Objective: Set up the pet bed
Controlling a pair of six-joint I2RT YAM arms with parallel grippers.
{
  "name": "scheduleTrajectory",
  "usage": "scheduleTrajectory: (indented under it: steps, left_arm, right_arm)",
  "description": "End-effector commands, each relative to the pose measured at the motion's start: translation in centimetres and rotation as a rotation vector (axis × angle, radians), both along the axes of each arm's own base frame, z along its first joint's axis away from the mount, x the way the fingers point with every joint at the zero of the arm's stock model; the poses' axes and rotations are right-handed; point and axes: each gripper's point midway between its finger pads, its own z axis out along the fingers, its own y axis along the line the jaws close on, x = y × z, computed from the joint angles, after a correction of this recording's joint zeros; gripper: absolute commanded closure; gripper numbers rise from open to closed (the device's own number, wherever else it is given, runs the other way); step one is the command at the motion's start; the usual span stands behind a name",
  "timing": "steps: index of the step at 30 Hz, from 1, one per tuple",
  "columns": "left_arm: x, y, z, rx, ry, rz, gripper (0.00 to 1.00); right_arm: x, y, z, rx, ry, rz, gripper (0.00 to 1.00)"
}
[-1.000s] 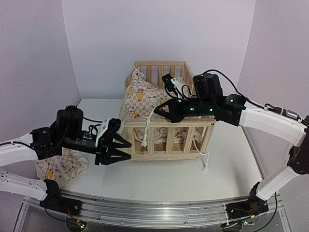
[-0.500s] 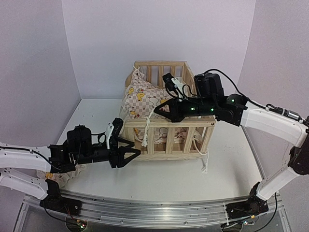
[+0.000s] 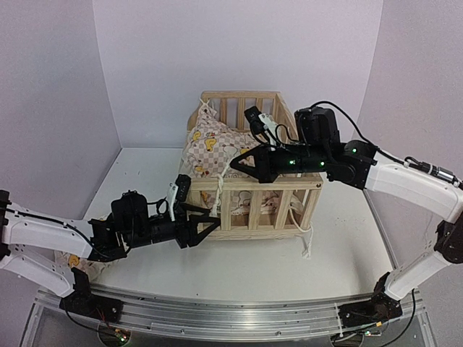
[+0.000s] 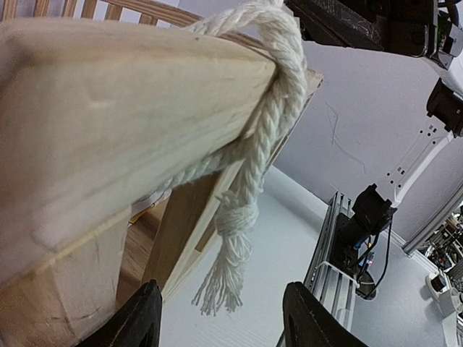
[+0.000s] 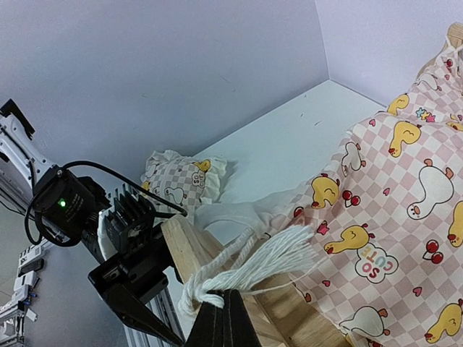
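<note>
The pine pet bed frame (image 3: 275, 184) stands mid-table. Its duck-print cushion (image 3: 213, 148) leans up inside the left end and also shows in the right wrist view (image 5: 391, 188). My right gripper (image 3: 234, 165) hovers over the front left corner of the frame and is shut on the knotted end of a white tie string (image 5: 275, 260). Another tie string (image 4: 249, 210) hangs over the front rail (image 4: 108, 123). My left gripper (image 4: 224, 318) is open just below that tassel, low by the front left corner of the frame (image 3: 210, 222).
A small matching ruffled pillow (image 5: 184, 181) lies on the table at the near left, mostly hidden under the left arm (image 3: 69, 260). A loose string (image 3: 307, 242) trails on the table by the frame's right front corner.
My left arm has dropped low and reached right, from over the small pillow to the frame's front left corner under the hanging string. The right gripper has barely moved.
</note>
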Motion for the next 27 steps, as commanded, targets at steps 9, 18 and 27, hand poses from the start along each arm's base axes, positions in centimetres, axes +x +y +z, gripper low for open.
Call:
scheduleTrajectory:
  steps: [9, 18, 27]
  left_arm:
    - [3.5, 0.2, 2.8, -0.099, -0.043, 0.093, 0.69]
    - [1.5, 0.3, 2.9, -0.075, -0.088, -0.006, 1.0]
    - [-3.4, 2.8, -0.4, 0.199, -0.164, -0.216, 1.0]
  right_arm:
    - [-0.8, 1.1, 1.5, 0.061, -0.025, 0.065, 1.0]
    - [0.1, 0.6, 1.4, 0.051, -0.042, 0.009, 1.0]
    - [4.4, -0.4, 5.8, 0.038, -0.226, -0.19, 1.0]
